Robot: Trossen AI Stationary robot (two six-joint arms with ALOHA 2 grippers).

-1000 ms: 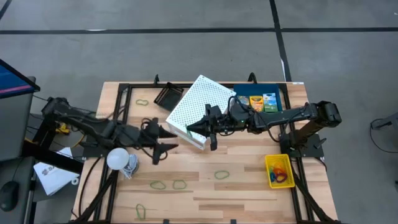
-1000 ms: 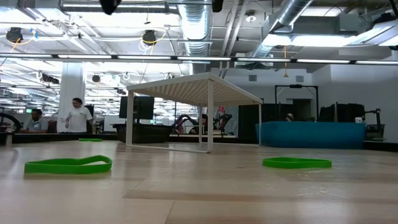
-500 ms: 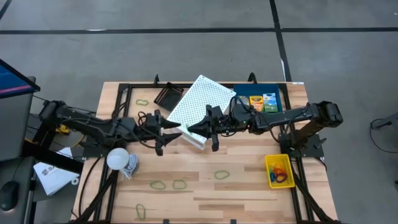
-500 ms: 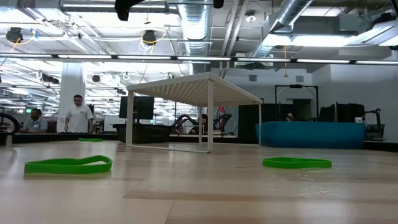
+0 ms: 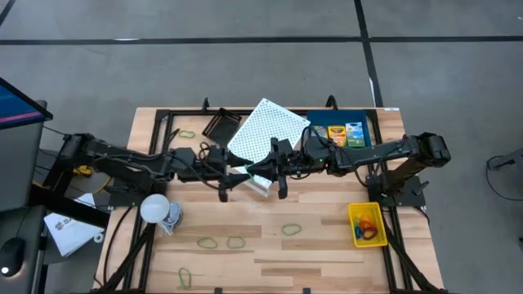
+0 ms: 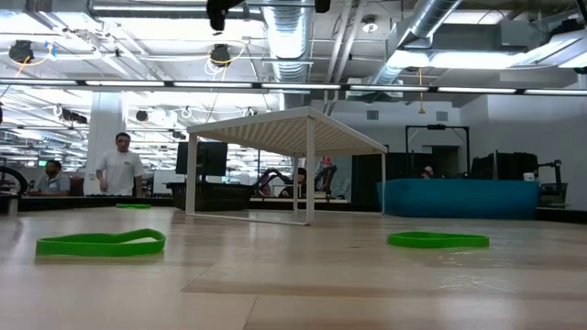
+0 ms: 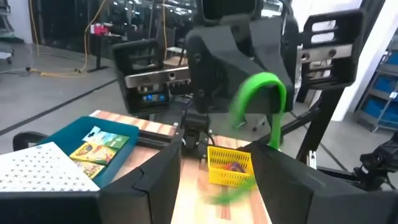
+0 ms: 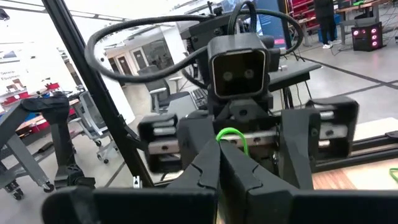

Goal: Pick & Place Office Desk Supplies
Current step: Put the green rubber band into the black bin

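Observation:
Above the table's middle, my right gripper (image 5: pixel 253 170) is shut on a green rubber band (image 7: pixel 262 93), also seen as a small loop (image 8: pixel 233 138) past its fingertips. My left gripper (image 7: pixel 217 180) faces it from the table's left, open, with a finger on either side of the band and not touching it. More green bands (image 5: pixel 292 230) (image 5: pixel 208 242) lie flat on the wood. Crayon packs (image 5: pixel 345 133) lie in the blue tray (image 5: pixel 365 122) at the far right. The black tray (image 5: pixel 221 125) stands at the far edge, the yellow tray (image 5: pixel 366 214) near the right edge. My right gripper pinches the green band between its two shut fingertips (image 8: pixel 219 163), which come level from the table's right side. A short arc of the band (image 8: pixel 231 132) stands out past the fingertips. The band is lifted clear of the table, and part of it (image 7: pixel 277 134) hangs down.
A white perforated riser (image 5: pixel 265 131) stands on its legs right behind both grippers. A white bulb-like object (image 5: pixel 155 208) lies at the left. Four green bands (image 6: pixel 101 243) (image 6: pixel 437 240) lie toward the near edge. People stand in the room beyond the table.
My left gripper has travelled toward the table's right edge, closing on my right gripper and the band, and has turned to face them, staying open. My right gripper has kept still with the band.

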